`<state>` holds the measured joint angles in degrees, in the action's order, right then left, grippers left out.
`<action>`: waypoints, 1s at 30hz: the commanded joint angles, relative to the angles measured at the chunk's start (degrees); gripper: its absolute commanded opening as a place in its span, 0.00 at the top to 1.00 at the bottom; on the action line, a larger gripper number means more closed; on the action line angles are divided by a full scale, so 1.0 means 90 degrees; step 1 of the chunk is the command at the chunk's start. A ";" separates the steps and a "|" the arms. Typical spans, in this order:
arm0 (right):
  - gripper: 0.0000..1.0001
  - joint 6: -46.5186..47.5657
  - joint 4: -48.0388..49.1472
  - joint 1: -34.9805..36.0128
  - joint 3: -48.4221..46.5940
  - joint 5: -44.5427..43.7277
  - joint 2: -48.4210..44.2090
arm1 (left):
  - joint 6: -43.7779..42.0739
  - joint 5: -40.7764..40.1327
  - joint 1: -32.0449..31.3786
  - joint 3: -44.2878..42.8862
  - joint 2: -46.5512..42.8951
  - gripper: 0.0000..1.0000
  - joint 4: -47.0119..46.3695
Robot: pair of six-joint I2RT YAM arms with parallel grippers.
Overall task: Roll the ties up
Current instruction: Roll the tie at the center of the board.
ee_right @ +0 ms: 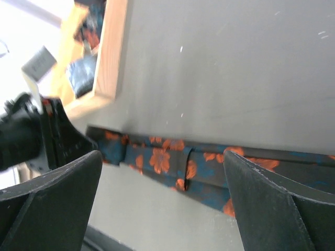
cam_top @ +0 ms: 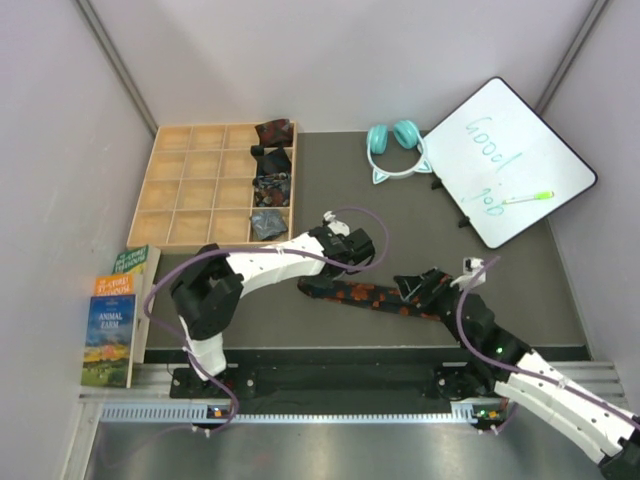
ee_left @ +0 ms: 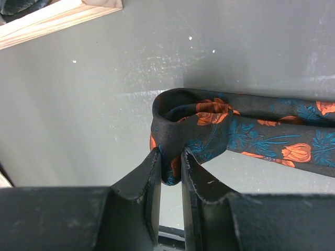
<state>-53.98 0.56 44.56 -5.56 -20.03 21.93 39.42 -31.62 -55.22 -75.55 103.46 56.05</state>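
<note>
A black tie with orange-red flowers and teal leaves lies flat across the dark mat. My left gripper is at the tie's left end. In the left wrist view the gripper is shut on that end, which is folded into a small loop; the strip runs off to the right. My right gripper hovers over the tie's right part. In the right wrist view it is open wide, with the flat tie between its fingers and nothing held.
A wooden grid tray stands at the back left, with several rolled ties in its right column. Teal cat-ear headphones, a whiteboard with a green marker, and books at the left edge.
</note>
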 commanded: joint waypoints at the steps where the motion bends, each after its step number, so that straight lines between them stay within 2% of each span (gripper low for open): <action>1: 0.01 -0.0487 -0.0345 -0.0029 0.0393 -0.0869 -0.1165 | 0.0336 -0.0256 -0.0250 -0.0453 0.0262 0.96 0.0285; 7: 0.01 -0.0663 -0.0921 -0.0029 0.0784 -0.1134 -0.2551 | 0.0542 -0.0588 -0.0563 -0.1058 0.0848 0.96 0.0764; 10: 0.01 -0.0692 -0.1048 -0.0029 0.0823 -0.1202 -0.2749 | 0.0591 -0.0589 -0.0671 -0.1254 0.1082 0.96 0.0852; 30: 0.01 -0.0702 -0.1000 -0.0038 0.0774 -0.1202 -0.2545 | 0.0523 0.0368 -0.0857 -0.1752 0.1756 0.93 0.0188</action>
<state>-59.90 -9.28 44.53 -2.50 -29.76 0.49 43.57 -32.18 -62.70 -89.84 118.21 61.87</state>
